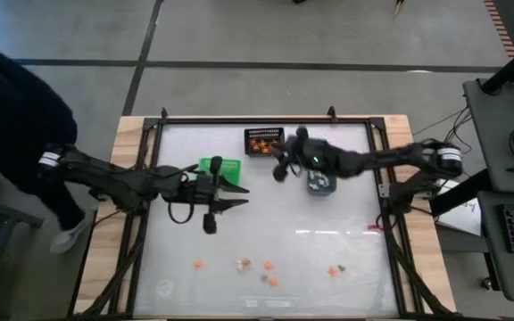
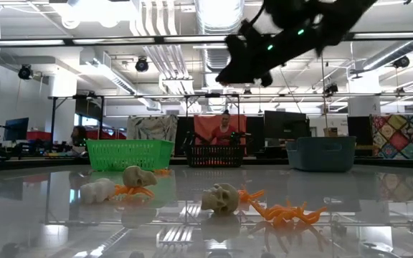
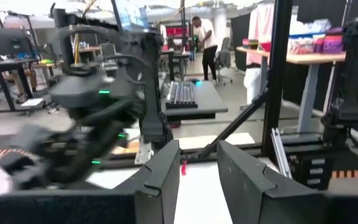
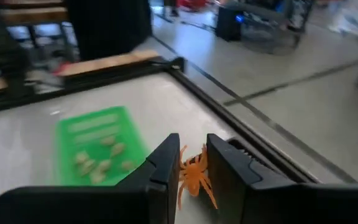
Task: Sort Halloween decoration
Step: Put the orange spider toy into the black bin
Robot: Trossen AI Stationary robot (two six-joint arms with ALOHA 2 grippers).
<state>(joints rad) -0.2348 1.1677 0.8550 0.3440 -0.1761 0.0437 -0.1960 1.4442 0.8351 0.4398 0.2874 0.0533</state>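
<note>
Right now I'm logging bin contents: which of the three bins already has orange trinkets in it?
The black mesh bin at the table's far edge, showing orange pieces inside. The green bin holds tan pieces, and the blue-grey bin shows no orange.

orange spider trinket (image 4: 194, 175): legs splayed, pinched between dark fingers, aloft | loose trinkets: orange, tan and pale pieces strewn along near edge, from orange piece (image 1: 198, 264) at left to orange piece (image 1: 332, 271) at right | pale skull (image 2: 221, 198): lies just beside orange spider (image 2: 287, 213) | tan pieces (image 4: 98, 158): heaped inside green bin
</note>
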